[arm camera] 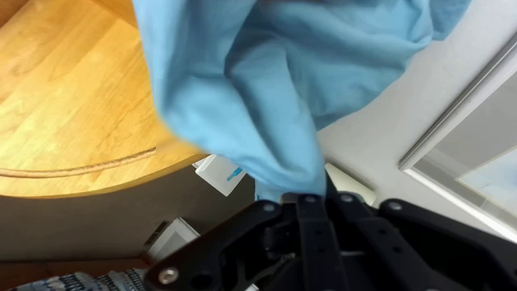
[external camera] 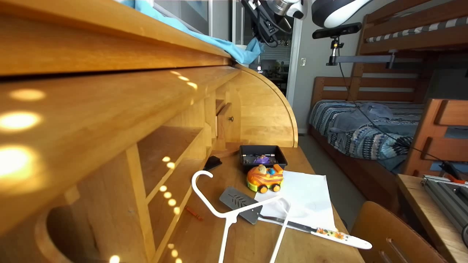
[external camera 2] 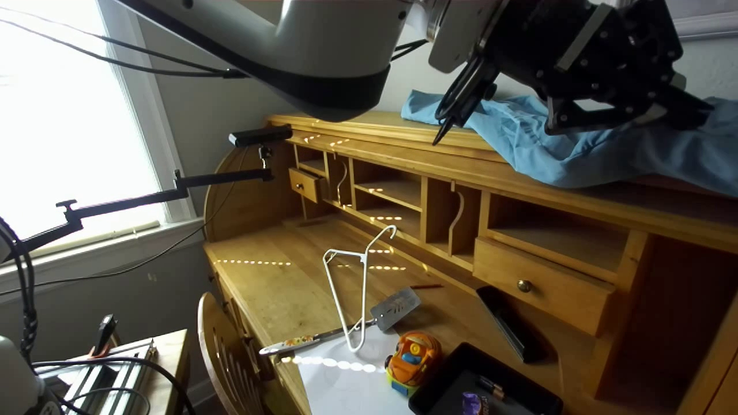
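A: Starting from the left, which edges matter to you?

B: In an exterior view, a camera bracket (external camera 2: pixel 225 178) reaches in front of the window (external camera 2: pixel 63 127), well apart from your hand (external camera 2: pixel 695 113). Next comes the front edge of the desk (external camera 2: pixel 271 279), with a chair (external camera 2: pixel 222 351) beside it.

A: And through the middle?

B: Your arm (external camera 2: pixel 340 52) hangs well above a white hanger (external camera 2: pixel 364 288) that crosses a spatula (external camera 2: pixel 395 309) (whether the hanger lies flat, you cannot tell). Then come an orange toy car (external camera 2: pixel 414 358) and, just beside it, a black tray (external camera 2: pixel 455 374). Open air shows between all of these and your hand.

A: What bounds you farther right?

B: The upper ledge (external camera 2: pixel 380 129), close under the hand. In the wrist view, a rounded side panel (arm camera: pixel 80 125) curves along your left, and a white wall (arm camera: pixel 387 121) stands at your right.

A: And where does the blue cloth (external camera 2: pixel 568 162) lie?

B: Right at your hand, which is clamped together on a gathered fold of it. In both exterior views the rest spreads along the ledge, lower than your hand, and droops over the edge; in the wrist view it runs away from the tips.
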Tool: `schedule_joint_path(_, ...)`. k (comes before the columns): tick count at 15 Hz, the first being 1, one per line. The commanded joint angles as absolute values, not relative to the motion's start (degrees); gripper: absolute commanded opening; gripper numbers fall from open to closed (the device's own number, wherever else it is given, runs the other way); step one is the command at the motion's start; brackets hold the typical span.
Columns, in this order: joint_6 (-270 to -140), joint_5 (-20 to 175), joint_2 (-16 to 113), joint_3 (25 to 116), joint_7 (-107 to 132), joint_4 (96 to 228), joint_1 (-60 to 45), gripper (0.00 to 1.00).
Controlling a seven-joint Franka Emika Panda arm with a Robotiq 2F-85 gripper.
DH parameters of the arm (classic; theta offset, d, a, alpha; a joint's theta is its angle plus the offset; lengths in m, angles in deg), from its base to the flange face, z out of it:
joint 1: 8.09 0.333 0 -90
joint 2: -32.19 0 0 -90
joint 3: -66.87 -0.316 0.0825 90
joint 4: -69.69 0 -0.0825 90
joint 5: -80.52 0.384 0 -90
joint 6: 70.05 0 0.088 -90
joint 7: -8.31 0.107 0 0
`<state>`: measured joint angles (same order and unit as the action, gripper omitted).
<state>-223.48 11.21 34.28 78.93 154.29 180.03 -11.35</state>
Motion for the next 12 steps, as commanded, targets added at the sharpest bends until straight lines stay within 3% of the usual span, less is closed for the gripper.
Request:
schedule_joint_path(1, -224.28, 20.00, 31.48, 76.29, 138.48, 183.42, -12.88, 0.01)
schedule_joint_path(5, -220.73, 26.69, 29.56, 74.90, 121.22, 184.86, -12.55, 0.01)
schedule_joint_path(12, -214.51, 31.59, 27.80, 75.04, 108.53, 175.35, -14.00, 0.01)
